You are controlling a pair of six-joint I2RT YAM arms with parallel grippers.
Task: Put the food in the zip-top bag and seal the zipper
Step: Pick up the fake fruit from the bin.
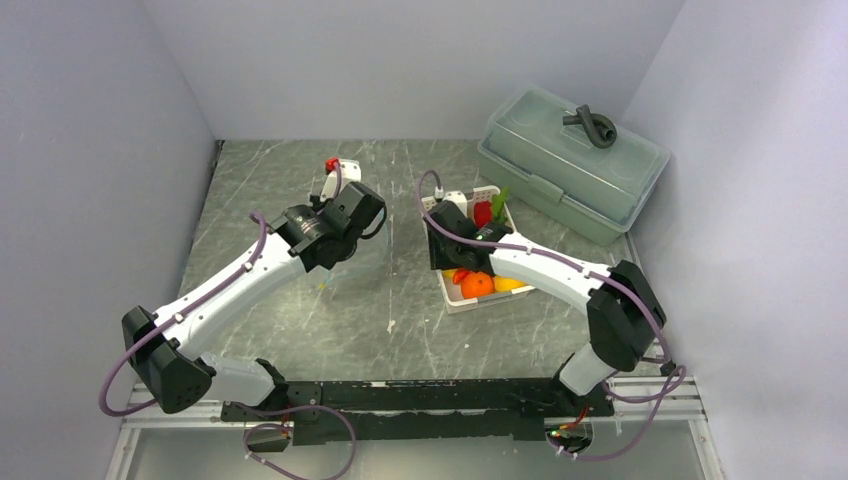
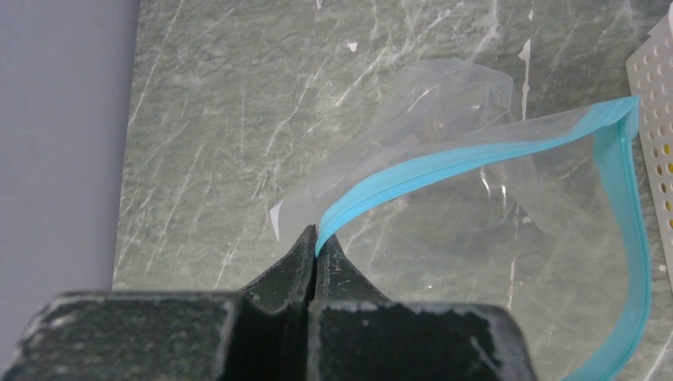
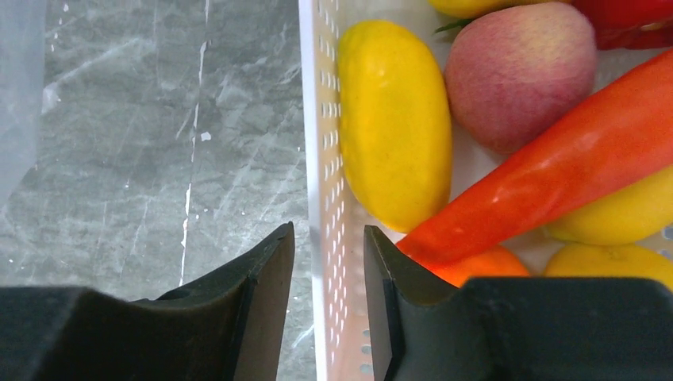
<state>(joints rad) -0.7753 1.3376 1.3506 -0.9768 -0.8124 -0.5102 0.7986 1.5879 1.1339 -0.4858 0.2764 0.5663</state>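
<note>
Left gripper (image 2: 316, 242): clamped shut on the zipper (image 2: 444, 163), holding the zip-top bag (image 2: 444, 87) with its mouth gaping toward three o'clock.
Right gripper (image 3: 328, 230): partly open, empty, straddling the basket (image 3: 321, 119) wall (awkward!).
Lemon (image 3: 393, 119): in the basket, one o'clock off my fingertips.
Tip: I'd slide toward three o'clock, clear the wall, then pinch the lemon's middle.

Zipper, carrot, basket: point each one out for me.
zipper (image 2: 444, 163), left wrist view, upper run of the teal strip.
carrot (image 3: 571, 167), right wrist view, middle of its orange body.
basket (image 3: 321, 159), right wrist view, perforated white side wall.
</note>
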